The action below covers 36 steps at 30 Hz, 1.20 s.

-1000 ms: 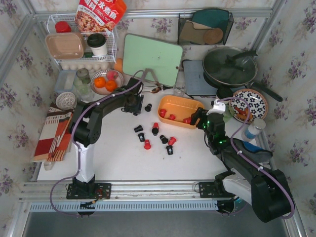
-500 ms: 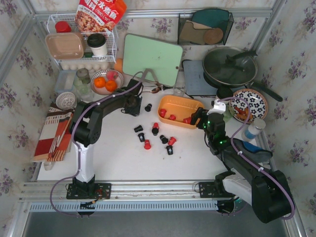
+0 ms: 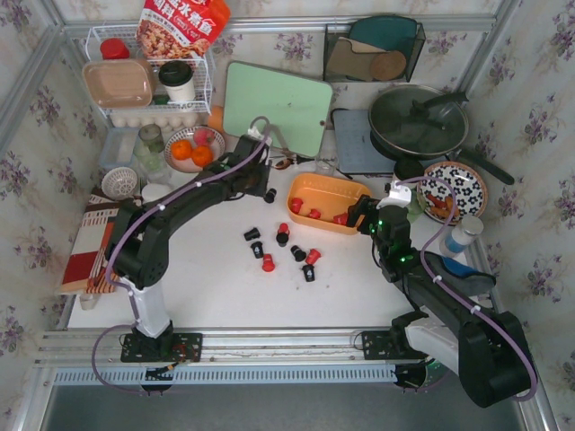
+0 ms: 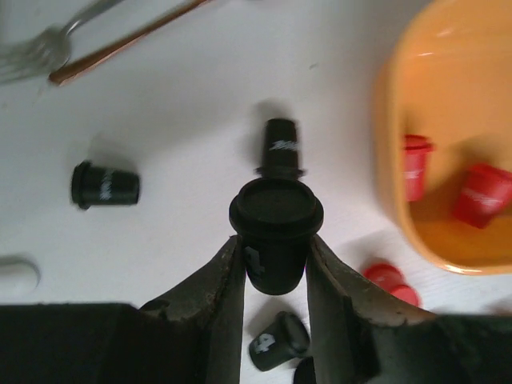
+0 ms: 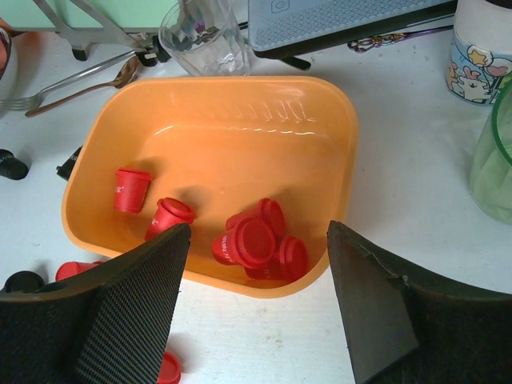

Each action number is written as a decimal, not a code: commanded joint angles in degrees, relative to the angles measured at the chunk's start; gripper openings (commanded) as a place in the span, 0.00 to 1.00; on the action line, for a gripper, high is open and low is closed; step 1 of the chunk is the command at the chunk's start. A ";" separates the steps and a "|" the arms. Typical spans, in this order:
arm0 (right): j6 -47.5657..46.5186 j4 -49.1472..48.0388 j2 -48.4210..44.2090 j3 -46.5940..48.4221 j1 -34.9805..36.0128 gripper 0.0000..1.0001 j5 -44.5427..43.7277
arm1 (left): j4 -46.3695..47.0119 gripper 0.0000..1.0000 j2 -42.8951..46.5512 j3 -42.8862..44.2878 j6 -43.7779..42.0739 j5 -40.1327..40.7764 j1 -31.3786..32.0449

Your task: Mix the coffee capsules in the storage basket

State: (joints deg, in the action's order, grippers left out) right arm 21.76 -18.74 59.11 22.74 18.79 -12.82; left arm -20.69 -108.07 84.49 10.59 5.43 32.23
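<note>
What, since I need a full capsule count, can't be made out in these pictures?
- Top view: the left arm hides the left gripper and the black capsule it holds.
- Right wrist view: the piled red capsules in the storage basket overlap, so their number is unclear.
- Left wrist view: capsule lettering is blurred; a second black capsule lower down is partly hidden by the fingers.

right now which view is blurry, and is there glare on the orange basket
Left wrist view: soft all over, the fork smeared worst, the black capsule in the left tool clearest. Right wrist view: sharp, with a white glare streak across the basket. Top view: evenly lit, sharp.
</note>
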 commanded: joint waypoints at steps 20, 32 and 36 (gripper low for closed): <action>-0.18 -1.08 -1.08 0.28 0.10 0.77 0.43 | -3.29 0.33 -12.24 18.70 -2.33 -9.34 7.37; -0.14 -0.95 -1.60 0.27 0.05 0.77 0.51 | -7.28 0.45 -15.49 22.63 0.37 -6.51 7.67; -0.14 -0.95 -1.63 0.24 0.11 0.77 0.51 | -6.46 0.46 -14.99 22.08 0.48 -6.75 7.67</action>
State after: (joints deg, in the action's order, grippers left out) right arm 21.91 -18.50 57.71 22.74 18.79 -12.25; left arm -27.64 -123.48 106.65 10.26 -1.34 39.92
